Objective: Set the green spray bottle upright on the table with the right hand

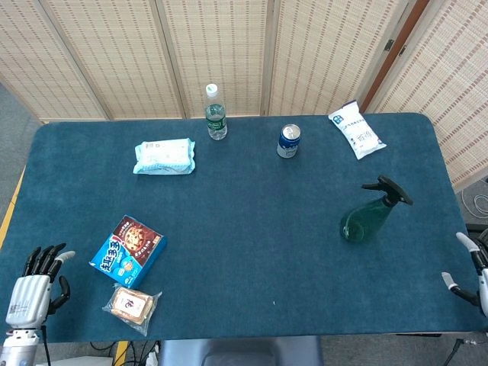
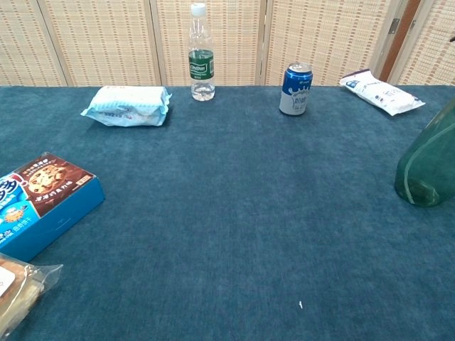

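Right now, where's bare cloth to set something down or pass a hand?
Widest bare patch: table centre, between wipes pack, cookie box and spray bottle. Near edge right of snack bag is free too. Crowded: back edge, with water bottle, can, white pouch.

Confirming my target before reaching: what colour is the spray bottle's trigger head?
Black, on the translucent green spray bottle; the head view shows it best.
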Tool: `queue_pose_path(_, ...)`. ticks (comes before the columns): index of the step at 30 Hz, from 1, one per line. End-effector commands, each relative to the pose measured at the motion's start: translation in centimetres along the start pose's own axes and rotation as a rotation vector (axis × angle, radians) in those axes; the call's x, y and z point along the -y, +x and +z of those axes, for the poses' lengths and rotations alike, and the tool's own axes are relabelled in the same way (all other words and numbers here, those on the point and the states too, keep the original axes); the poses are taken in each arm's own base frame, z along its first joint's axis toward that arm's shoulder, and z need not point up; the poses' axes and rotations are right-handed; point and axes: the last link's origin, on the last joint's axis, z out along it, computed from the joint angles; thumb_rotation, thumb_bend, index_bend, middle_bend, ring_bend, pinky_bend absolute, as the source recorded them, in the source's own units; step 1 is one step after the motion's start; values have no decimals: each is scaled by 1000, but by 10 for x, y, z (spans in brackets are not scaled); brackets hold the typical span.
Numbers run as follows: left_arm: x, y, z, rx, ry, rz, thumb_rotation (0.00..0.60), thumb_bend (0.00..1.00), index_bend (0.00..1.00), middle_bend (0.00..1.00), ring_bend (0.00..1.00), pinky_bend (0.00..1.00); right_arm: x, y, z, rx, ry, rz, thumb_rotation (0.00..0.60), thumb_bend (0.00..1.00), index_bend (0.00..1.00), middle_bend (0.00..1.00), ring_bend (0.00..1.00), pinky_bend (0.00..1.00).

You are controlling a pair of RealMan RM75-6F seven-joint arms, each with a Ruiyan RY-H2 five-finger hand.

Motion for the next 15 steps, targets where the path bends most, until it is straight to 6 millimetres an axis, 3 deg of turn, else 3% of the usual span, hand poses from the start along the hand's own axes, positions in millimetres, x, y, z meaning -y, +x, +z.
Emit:
queue_pose_path(1, 0, 1, 3, -4, -2, -2, 600, 738, 217, 143, 106, 0, 5, 1, 8, 11, 21, -16, 600, 183, 180, 242, 170, 255)
queue_pose_path(15, -7, -5, 20, 11, -53, 15, 600, 738, 218, 143, 106, 0, 15, 1, 22, 43, 9, -42, 600, 184, 180, 242, 170, 254)
